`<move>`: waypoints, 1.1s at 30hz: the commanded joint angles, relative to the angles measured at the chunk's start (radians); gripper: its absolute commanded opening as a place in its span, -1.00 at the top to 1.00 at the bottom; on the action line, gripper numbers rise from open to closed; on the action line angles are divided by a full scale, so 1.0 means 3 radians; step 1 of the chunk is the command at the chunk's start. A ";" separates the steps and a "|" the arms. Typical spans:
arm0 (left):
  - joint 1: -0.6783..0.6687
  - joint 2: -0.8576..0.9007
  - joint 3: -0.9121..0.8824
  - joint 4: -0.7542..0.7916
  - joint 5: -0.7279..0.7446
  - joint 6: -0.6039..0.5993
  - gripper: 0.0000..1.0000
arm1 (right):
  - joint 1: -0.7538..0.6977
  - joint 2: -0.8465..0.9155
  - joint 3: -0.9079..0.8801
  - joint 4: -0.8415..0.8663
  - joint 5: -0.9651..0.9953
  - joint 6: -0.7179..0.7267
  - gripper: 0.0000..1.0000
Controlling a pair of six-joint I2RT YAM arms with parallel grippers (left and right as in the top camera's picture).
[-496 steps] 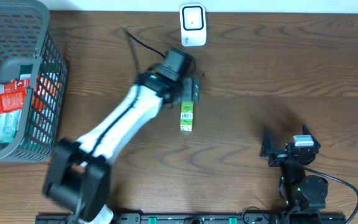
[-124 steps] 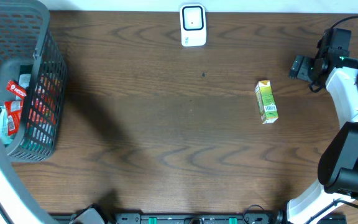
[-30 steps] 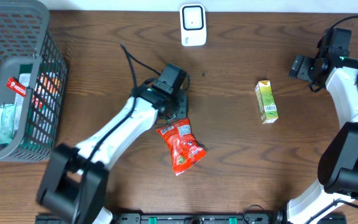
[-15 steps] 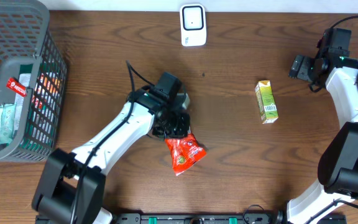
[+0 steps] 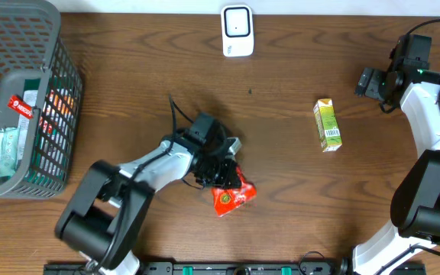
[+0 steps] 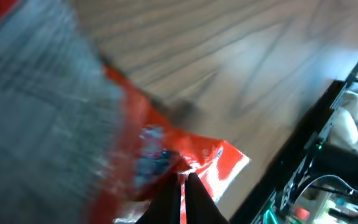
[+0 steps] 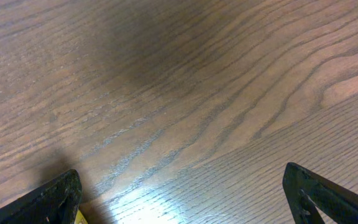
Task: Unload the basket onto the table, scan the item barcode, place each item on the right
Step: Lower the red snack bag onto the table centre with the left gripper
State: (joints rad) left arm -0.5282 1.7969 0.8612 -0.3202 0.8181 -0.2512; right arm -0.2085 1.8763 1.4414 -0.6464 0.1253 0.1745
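Dark brown wooden table, bold grain running across it, and a pale strip along the far edge. A black rail with small green lights runs along the near edge. At the far left sits a grey wire basket with a few packets inside, red and pale green. A white scanner stands at the far middle of the table. Out to the right a green carton lies flat, a barcode showing near its lower end.

Now the item: a red snack packet, near the middle of the table and a little toward the near edge, well apart from the scanner. It is shiny and crumpled, bright red with some small print too blurred to read. No barcode can be made out on the side that shows.

The left gripper is right on it. In the wrist view the dark fingertips are pinched tight together on the packet's red foil.

The right gripper is far off at the right, beyond the carton. Its fingers are spread wide over bare wood, holding nothing.
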 commanded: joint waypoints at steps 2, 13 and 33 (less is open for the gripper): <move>0.0004 0.0343 -0.0156 0.0462 0.0134 -0.0359 0.85 | 0.0003 -0.0065 0.0066 0.0000 0.0025 0.0000 -0.98; 0.0114 -0.0128 0.0056 0.0852 0.0449 -0.0352 0.81 | 0.0003 -0.0065 0.0066 0.0000 0.0025 0.0000 -0.98; 0.0224 -0.0052 -0.0052 0.0118 -0.1256 -0.0516 0.85 | 0.0003 -0.0065 0.0066 0.0000 0.0025 0.0000 -0.99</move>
State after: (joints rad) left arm -0.4644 1.7042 0.8669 -0.2691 0.4988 -0.3965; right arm -0.2085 1.8763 1.4414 -0.6464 0.1253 0.1745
